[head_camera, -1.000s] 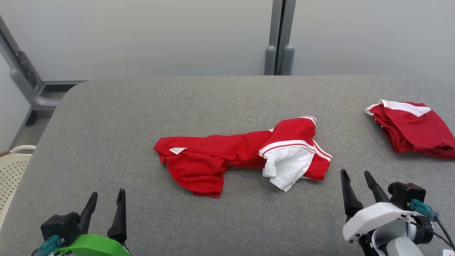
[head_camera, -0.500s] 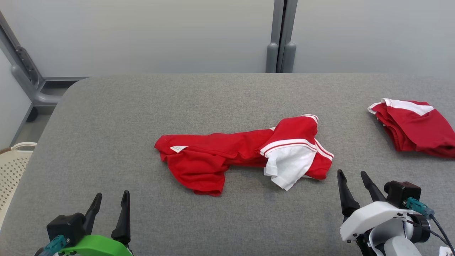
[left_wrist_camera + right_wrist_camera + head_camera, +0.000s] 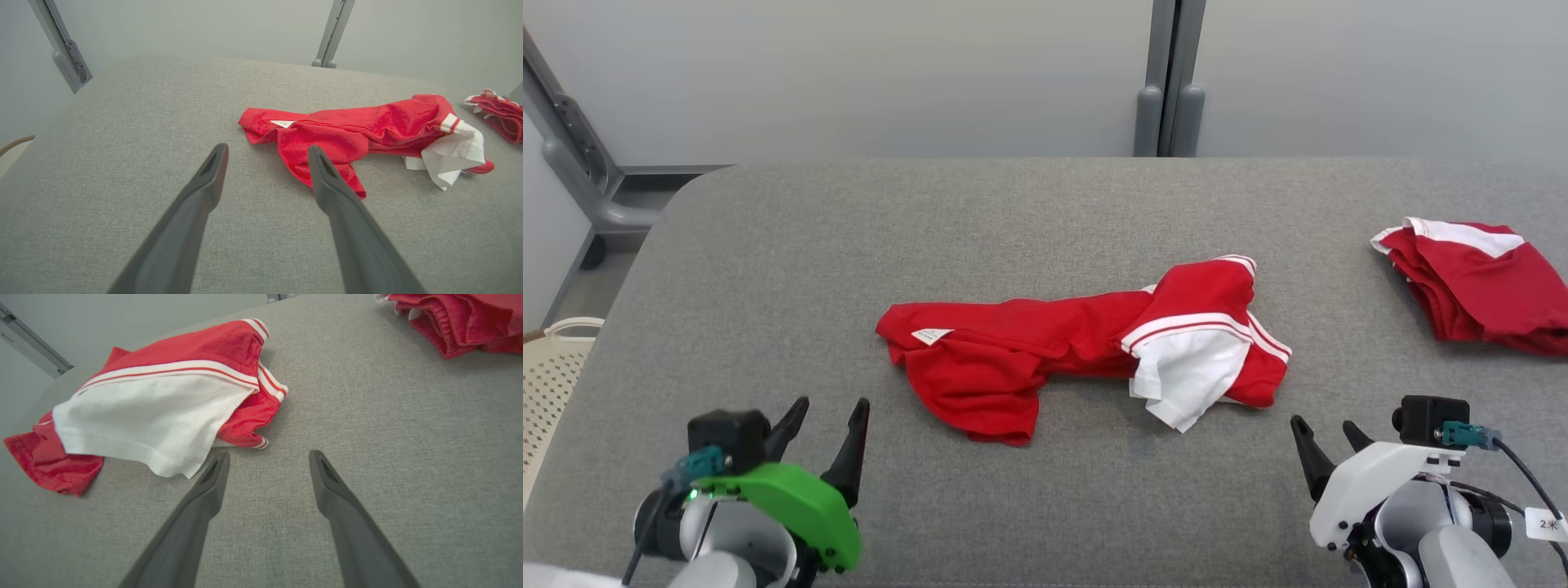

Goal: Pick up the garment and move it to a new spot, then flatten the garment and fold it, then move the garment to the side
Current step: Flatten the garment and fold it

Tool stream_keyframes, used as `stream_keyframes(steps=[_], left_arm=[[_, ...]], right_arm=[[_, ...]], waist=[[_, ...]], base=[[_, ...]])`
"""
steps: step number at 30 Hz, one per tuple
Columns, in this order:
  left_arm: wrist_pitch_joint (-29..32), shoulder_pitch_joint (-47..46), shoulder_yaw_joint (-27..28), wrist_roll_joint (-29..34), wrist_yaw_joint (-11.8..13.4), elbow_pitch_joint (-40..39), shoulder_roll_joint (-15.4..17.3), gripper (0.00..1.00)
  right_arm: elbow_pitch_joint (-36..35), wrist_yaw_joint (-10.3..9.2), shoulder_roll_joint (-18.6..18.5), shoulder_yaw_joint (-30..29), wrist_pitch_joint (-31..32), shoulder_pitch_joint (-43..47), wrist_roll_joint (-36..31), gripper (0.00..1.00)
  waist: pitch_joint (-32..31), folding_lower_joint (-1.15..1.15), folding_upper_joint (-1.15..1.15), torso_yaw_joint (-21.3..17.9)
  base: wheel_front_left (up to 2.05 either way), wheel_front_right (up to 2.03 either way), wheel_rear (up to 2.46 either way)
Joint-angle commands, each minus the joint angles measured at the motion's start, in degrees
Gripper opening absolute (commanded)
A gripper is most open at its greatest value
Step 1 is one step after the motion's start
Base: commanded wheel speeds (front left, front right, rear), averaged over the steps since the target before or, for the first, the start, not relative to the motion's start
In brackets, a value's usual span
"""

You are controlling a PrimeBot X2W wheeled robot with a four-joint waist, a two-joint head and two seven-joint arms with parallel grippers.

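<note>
A crumpled red garment [image 3: 1045,343] with white panels and striped trim lies stretched across the middle of the grey table [image 3: 768,269]. A small white label shows at its left end. In the left wrist view the garment [image 3: 351,130] lies just past the tips of my open left gripper [image 3: 267,153]. The head view has the left gripper [image 3: 833,408] at the lower left, a short way from the garment's left end. My right gripper [image 3: 1327,429] is open at the lower right, close to the garment's white part [image 3: 155,408], with nothing between its fingers [image 3: 214,477].
A second red and white garment [image 3: 1478,282], folded, lies at the table's right edge; it appears in the right wrist view [image 3: 461,322] too. A pale perforated basket [image 3: 551,367] stands on the floor to the left. A grey post [image 3: 1164,82] rises behind the table.
The left gripper has moved toward the garment's left end. The right gripper has dropped lower in the picture. The camera has shifted a little.
</note>
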Motion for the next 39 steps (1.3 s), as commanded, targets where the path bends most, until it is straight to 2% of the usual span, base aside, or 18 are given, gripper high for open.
stream_keyframes(steps=[1, 4, 5, 10, 16, 19, 28, 39], left_arm=[[1.9, -3.0, -0.6, -0.3, -0.6, 0.5, -0.1, 1.0], [4.7, -6.1, -1.7, 0.6, -1.1, 1.2, -0.1, 1.0], [7.5, -9.8, -3.6, 2.0, -2.1, 2.0, 0.1, 1.0], [12.7, -16.6, -5.8, 3.2, -3.1, 4.5, -1.2, 1.0], [16.2, -25.6, -7.5, 3.9, -4.8, 10.4, -4.1, 1.0], [16.5, -30.6, -8.5, 5.1, -6.8, 15.1, -5.2, 1.0], [18.1, -39.3, -10.2, 6.6, -9.9, 25.6, -6.1, 1.0], [23.6, -45.4, -10.5, 5.9, -10.3, 36.6, -5.9, 1.0]], right_arm=[[-0.3, -0.01, -0.2, -0.5, 2.4, -0.9, 0.8, 1.0], [-1.1, -0.01, -0.1, -0.5, 5.8, -1.5, 1.6, 1.0], [-2.4, -0.01, -0.1, 0.0, 8.8, -2.0, 2.4, 1.0], [-5.5, -0.01, -0.1, 0.4, 12.4, -3.1, 4.6, 1.0], [-9.9, -0.01, -0.1, 3.2, 16.6, -4.4, 5.5, 1.0], [-13.3, -0.01, -0.2, 6.1, 18.5, -4.6, 3.7, 1.0], [-16.2, -0.01, -0.1, 8.2, 20.2, -4.3, 2.3, 1.0], [-18.9, -0.01, -0.1, 11.9, 19.6, -4.5, 4.0, 1.0]], waist=[[0.5, 0.0, 0.0, 0.0], [1.3, 0.0, 0.0, -0.1], [2.4, 0.0, 0.0, 0.0], [4.8, 0.0, 0.0, 0.2], [8.3, 0.0, 0.0, 0.1], [10.2, 0.0, 0.0, -0.6], [14.0, 0.0, 0.0, -2.3], [17.9, 0.0, 0.0, -3.9]], base=[[0.0, 0.0, 0.0], [0.0, 0.0, 0.0], [0.0, 0.0, 0.0], [0.0, 0.0, 0.0], [0.0, 0.0, 0.0], [0.0, 0.0, 0.0], [0.0, 0.0, 0.0], [0.0, 0.0, 0.0]])
